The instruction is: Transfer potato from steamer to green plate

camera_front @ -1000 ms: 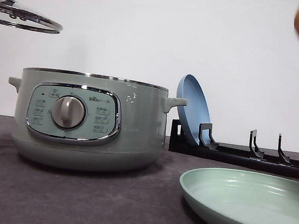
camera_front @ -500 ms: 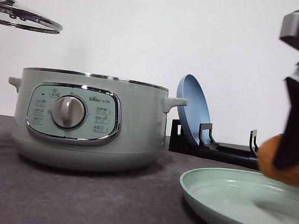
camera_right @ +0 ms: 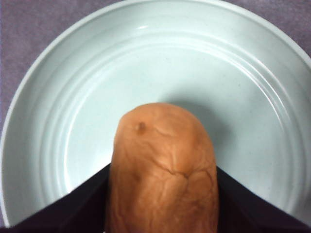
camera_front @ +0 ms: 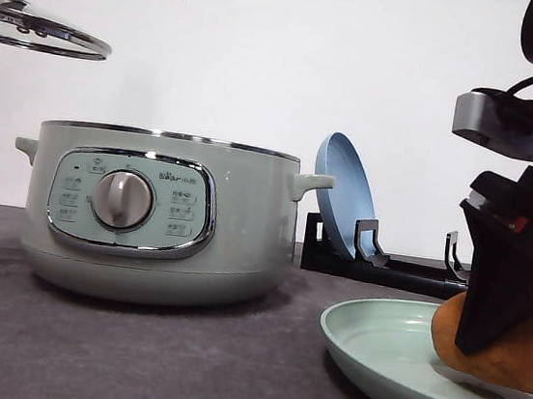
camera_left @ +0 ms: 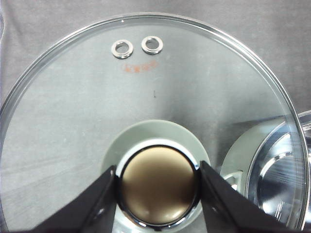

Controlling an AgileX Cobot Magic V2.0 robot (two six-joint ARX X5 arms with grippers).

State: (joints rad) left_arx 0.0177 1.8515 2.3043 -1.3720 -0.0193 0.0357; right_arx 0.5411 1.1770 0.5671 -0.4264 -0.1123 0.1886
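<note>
Small "Bear" brand mark on the steamer point(camera_front: 157, 215) panel; faint, illegible orange print on the glass lid point(camera_left: 141, 68).

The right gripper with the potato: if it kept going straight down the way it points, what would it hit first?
Most likely the green plate. The right gripper points down, holding the potato just above or barely on the plate's floor; depth is hard to judge.

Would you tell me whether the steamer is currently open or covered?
Open: the glass lid hangs above the steamer, its knob gripped by the left gripper.
</note>
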